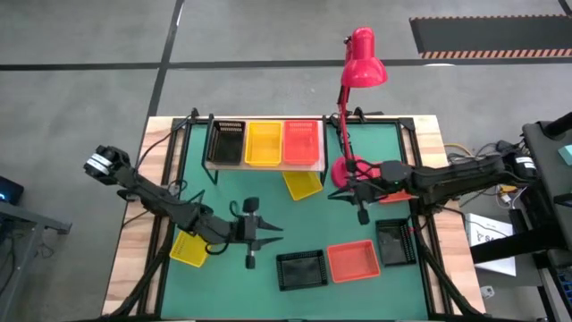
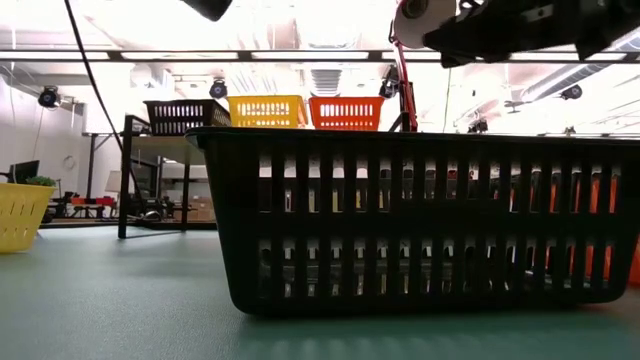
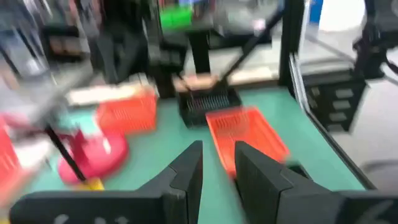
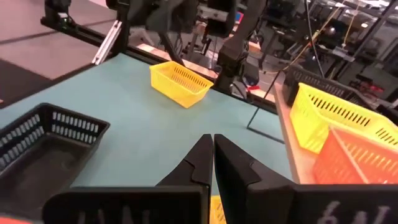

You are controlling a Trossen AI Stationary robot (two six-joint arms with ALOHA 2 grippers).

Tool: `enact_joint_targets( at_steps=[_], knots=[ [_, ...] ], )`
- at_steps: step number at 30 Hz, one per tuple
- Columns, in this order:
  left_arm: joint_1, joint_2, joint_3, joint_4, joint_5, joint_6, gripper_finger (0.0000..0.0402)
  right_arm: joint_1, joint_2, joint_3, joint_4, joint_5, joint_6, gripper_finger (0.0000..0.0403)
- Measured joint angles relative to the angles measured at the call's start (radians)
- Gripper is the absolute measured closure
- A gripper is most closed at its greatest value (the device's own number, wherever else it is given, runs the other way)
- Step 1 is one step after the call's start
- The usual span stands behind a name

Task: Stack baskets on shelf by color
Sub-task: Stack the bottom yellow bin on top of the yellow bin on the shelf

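Already, three small plastic mesh baskets are lined up side by side on the low light-wood shelf at the back of the green counter: a black basket, a yellow basket and an orange-red basket, so one place is made for each colour. More baskets are left on the counter: a tilted yellow one just in front of the shelf, another yellow one at the left edge, and two black ones with an orange-red one between them. The left pincer is held partly apart with nothing in it, pointed toward the front baskets, likely to pick one up. The right pincer is pressed together, empty, near the red desk lamp's round base.
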Motion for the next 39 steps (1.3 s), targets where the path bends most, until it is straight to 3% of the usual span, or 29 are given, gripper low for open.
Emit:
enact_joint_targets(
  at_steps=[5,8,13,16,19,28,39],
  knots=[
    [-0.016,0.016,0.133,-0.503,0.009,-0.417,0.0324,0.0,-0.058,-0.05,0.001,0.0,0.035,0.0394],
    [-0.054,0.049,0.235,-0.812,0.097,-0.591,0.0324,0.0,-0.067,-0.066,-0.001,0.002,0.047,0.0394],
    [-0.094,0.094,0.385,-1.269,0.34,-0.709,0.0324,0.0,-0.068,-0.07,-0.001,0.008,0.044,0.0394],
    [-0.124,0.102,0.407,-1.412,0.468,-0.73,0.0324,0.0,-0.068,-0.07,-0.001,0.008,0.044,0.0394],
    [-0.164,0.098,0.394,-1.456,0.578,-0.728,0.0324,0.0,-0.068,-0.07,-0.001,0.008,0.044,0.0394],
    [-0.32,0.108,0.295,-1.481,0.607,-0.733,0.0317,0.006,-0.067,-0.07,-0.01,0.0,0.06,0.0394],
    [-0.38,0.11,0.174,-1.427,0.659,-0.781,0.0234,0.011,-0.067,-0.07,-0.01,0.0,0.052,0.0394]
  ],
)
